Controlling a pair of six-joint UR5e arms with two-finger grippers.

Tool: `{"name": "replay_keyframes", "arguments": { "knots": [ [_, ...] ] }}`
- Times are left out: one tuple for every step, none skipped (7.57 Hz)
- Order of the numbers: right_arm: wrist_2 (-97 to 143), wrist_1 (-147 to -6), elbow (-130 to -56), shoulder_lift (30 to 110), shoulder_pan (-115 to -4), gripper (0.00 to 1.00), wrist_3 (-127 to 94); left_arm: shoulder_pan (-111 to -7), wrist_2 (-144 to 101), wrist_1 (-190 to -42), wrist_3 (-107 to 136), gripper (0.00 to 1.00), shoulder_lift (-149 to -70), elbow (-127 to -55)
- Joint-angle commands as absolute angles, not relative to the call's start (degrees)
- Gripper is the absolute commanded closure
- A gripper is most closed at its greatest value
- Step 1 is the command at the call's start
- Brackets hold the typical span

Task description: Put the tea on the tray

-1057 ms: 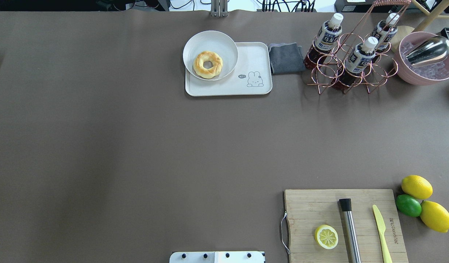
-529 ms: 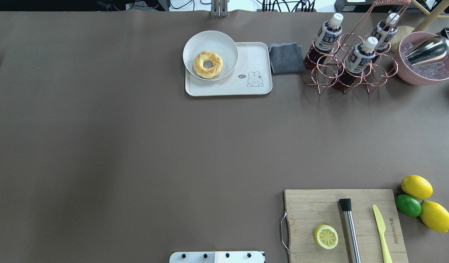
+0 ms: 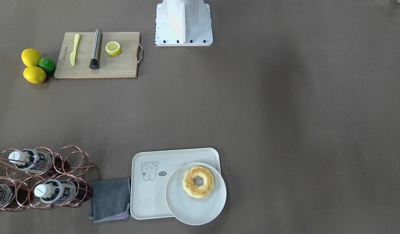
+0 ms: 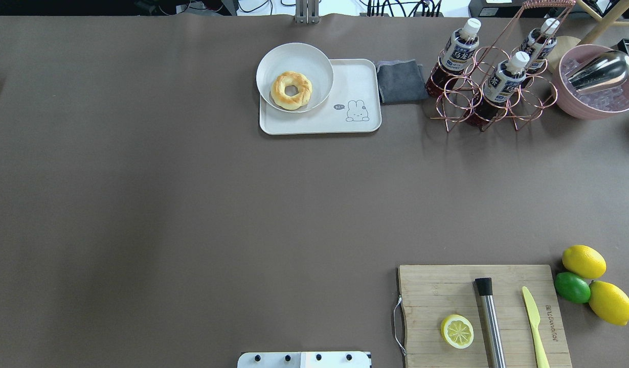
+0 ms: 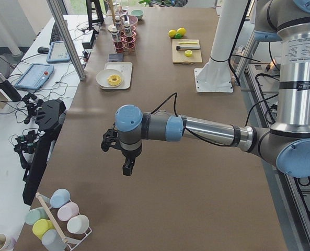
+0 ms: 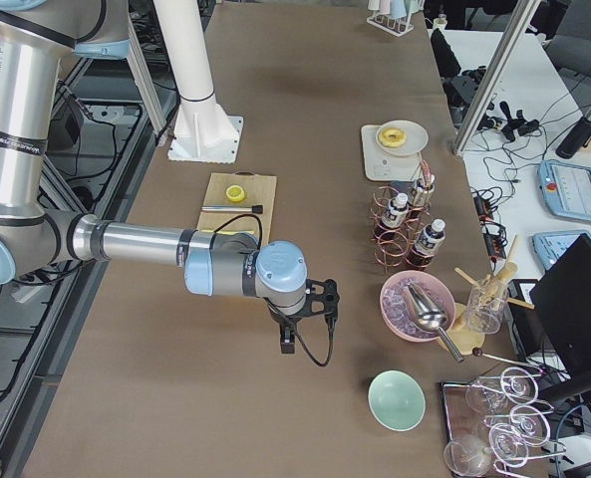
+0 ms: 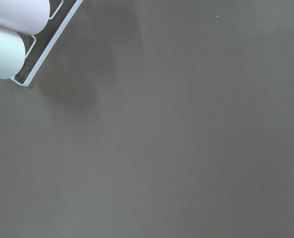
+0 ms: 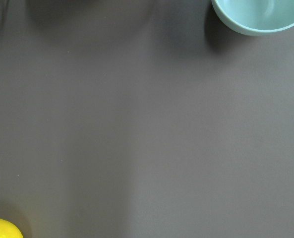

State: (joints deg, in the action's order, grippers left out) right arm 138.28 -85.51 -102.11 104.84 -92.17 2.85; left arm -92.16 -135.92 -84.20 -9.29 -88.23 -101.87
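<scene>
- Shows the left claw [image 5: 127, 167] from the side only, hanging free above the bare counter [image 5: 160, 209]; cannot tell whether the fingers are apart or together.
- Shows the right claw [image 6: 287, 344] the same way, side view only, above the counter near a pink bowl [image 6: 415, 304]; cannot tell its spread either.
- Finds the tea [image 4: 503, 79] upright in a copper wire rack [image 4: 548, 3] beside two matching bottles, at the far right of the counter, well apart from both claws.
- Finds the tray [image 4: 319, 122] left of the rack, with a grey cloth [image 4: 401, 82] between them, just beside the tray.
- Finds a white plate [image 4: 294, 53] with a doughnut [image 4: 291, 90] on the tray's far-left corner.
</scene>
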Motion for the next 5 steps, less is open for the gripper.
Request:
{"name": "replay_keyframes", "arguments": {
  "knots": [
    [137.9, -85.3, -106.5, 102.6, -92.2, 0.00, 3.2, -92.2, -140.2, -87.9, -9.1, 0.02, -88.6, -102.6],
    [136.6, -85.6, -108.2, 100.6, -92.0, 0.00, 3.0, -92.2, -140.2, -92.0, -7.3, 0.02, -89.1, -102.0],
    [136.4, -85.6, -108.3, 97.3, -90.6, 0.00, 2.2, -92.2, -140.3, -96.4, -2.0, 0.02, -89.2, -103.0],
    [136.3, -85.4, -108.2, 95.2, -88.1, 0.00, -0.8, -89.9, -140.5, -102.2, 4.1, 0.02, -90.0, -102.6],
    [136.5, -85.3, -108.5, 92.1, -85.3, 0.01, -8.7, -86.5, -140.5, -106.4, 11.4, 0.02, -90.3, -103.0]
  ]
}}
